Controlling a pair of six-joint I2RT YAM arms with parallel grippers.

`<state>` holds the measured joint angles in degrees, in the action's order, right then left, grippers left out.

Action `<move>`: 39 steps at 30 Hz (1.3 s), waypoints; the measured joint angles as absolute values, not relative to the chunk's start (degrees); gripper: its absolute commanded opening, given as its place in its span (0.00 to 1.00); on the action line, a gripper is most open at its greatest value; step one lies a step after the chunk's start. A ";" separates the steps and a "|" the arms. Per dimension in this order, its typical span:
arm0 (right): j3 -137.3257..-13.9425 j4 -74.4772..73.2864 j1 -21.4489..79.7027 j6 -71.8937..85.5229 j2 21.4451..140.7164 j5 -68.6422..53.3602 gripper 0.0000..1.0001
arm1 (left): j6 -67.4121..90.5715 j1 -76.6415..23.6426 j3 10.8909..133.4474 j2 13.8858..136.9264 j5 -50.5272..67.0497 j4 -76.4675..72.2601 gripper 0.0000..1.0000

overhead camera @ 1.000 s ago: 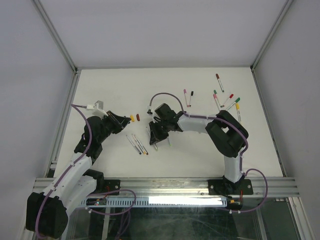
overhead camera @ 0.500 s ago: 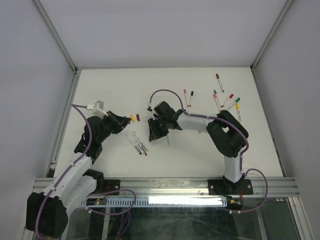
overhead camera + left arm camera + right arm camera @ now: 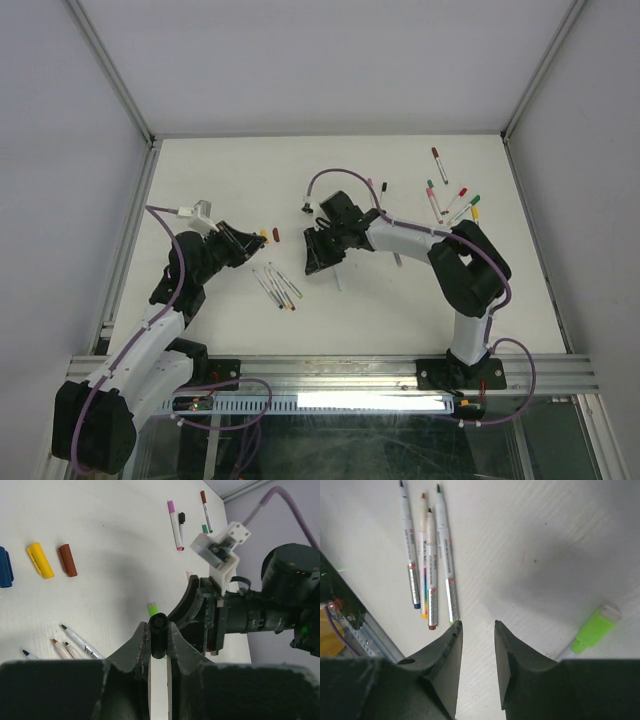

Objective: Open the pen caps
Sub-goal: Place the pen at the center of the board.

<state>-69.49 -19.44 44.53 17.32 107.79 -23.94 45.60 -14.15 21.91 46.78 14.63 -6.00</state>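
Note:
My left gripper [image 3: 159, 626] is shut on a stubby black pen cap [image 3: 160, 622], held above the table; in the top view it [image 3: 250, 243] sits left of centre. A blue cap [image 3: 4, 567], a yellow cap [image 3: 40, 560] and a dark red cap [image 3: 67, 560] lie loose on the table. The yellow cap [image 3: 263, 235] and the dark red cap [image 3: 276, 235] also show from above. My right gripper [image 3: 476, 624] is open and empty above the table, also seen from above [image 3: 312, 262]. Beside it lies a pen with a green end [image 3: 595, 630].
Several uncapped pens [image 3: 432, 560] lie side by side in front of my right gripper, also in the top view [image 3: 280, 288]. Several capped pens [image 3: 450, 195] lie at the back right. The right arm's cable [image 3: 335, 175] loops over the table's middle.
My right gripper has moved back and slightly right, away from the green-ended pen, which now lies on the table. My left gripper has barely moved and still holds the black cap.

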 measured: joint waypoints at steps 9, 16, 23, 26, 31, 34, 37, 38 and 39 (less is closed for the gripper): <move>-69.41 -21.30 35.99 7.55 99.83 -38.11 0.34 | 46.15 -14.48 21.58 50.19 16.73 -8.99 0.00; -69.38 -26.04 28.64 -2.87 97.67 -50.57 0.35 | 46.26 -21.56 22.11 54.57 12.86 -9.63 0.00; -69.10 -29.10 25.43 -7.70 97.36 -55.92 0.35 | 44.82 -30.28 29.78 65.82 4.89 -6.11 0.00; -69.01 -29.67 25.17 -8.49 97.10 -56.66 0.35 | 43.86 -31.70 34.48 71.33 2.22 -4.01 0.00; -68.84 -29.91 24.95 -9.15 97.06 -57.45 0.36 | 43.16 -33.06 44.23 82.74 -2.28 1.80 0.01; -68.75 -30.09 24.88 -9.23 97.06 -57.60 0.36 | 42.72 -33.10 49.80 89.19 -5.23 5.58 0.01; -68.75 -30.13 24.77 -9.39 97.03 -57.84 0.36 | 42.26 -33.36 53.69 93.71 -8.12 8.99 0.02; -68.75 -30.13 24.75 -9.41 97.03 -57.87 0.36 | 42.00 -33.39 54.87 95.00 -9.13 10.24 0.02; -68.75 -30.13 24.71 -9.43 97.01 -57.91 0.36 | 41.60 -33.41 56.01 96.27 -10.09 11.35 0.02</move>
